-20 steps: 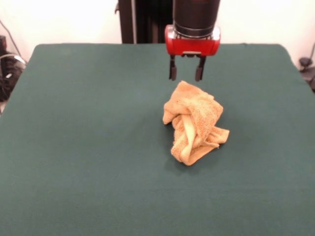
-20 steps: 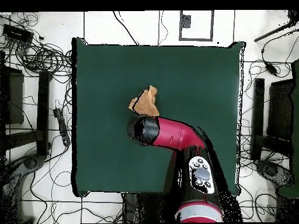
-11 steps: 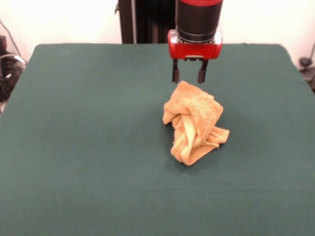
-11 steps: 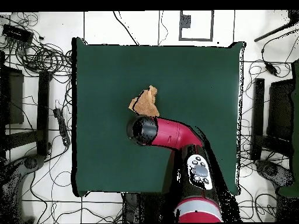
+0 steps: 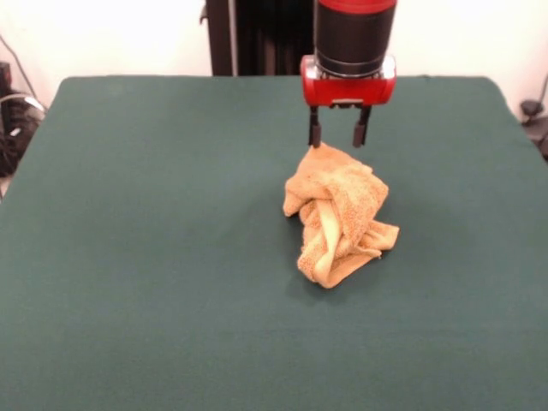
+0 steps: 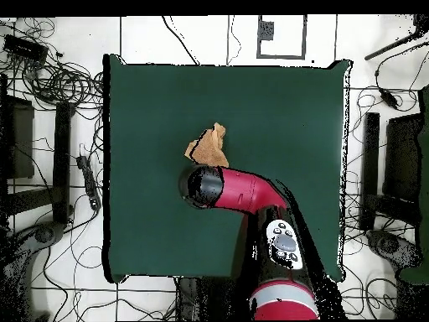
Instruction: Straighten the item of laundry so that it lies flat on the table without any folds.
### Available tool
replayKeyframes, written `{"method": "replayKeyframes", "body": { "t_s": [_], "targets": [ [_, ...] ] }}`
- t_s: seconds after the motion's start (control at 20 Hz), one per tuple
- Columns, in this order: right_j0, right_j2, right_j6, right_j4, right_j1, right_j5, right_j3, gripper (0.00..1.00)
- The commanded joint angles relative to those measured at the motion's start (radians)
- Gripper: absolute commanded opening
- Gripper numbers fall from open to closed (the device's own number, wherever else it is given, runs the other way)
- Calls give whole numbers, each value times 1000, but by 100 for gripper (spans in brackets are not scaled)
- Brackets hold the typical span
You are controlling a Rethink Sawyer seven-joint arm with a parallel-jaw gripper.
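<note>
Towel (image 5: 338, 214) is a tight wad just right of centre frame on the table (image 5: 154, 257), twisted, folds everywhere. Gripper (image 5: 337, 139) sits at the wad's upper edge, fingers apart, holding nothing. To do this well: pinch one outer layer or corner at the top, not the whole bundle, then lift and drag toward open cloth so it unrolls.

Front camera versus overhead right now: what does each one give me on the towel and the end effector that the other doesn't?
Front only: the end effector, fingers apart, tips at the far top edge of the towel, plus the towel's twisted folds. Overhead only: all four edges of the table, with the arm covering the end effector and the towel's near part. Both: the towel is bunched, not flat, near the table's middle.
</note>
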Motion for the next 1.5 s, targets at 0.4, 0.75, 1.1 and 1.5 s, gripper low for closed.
{"method": "replayKeyframes", "body": {
  "t_s": [0.4, 0.75, 1.1, 1.5],
  "targets": [
    [-20, 139, 40, -38, 57, -67, -48, 100],
    [-15, 142, 45, -35, 70, -71, -61, 100],
    [-18, 144, 44, -42, 83, -82, -71, 100],
    [20, 93, 114, -24, 52, -57, -60, 100]
  ]
}}
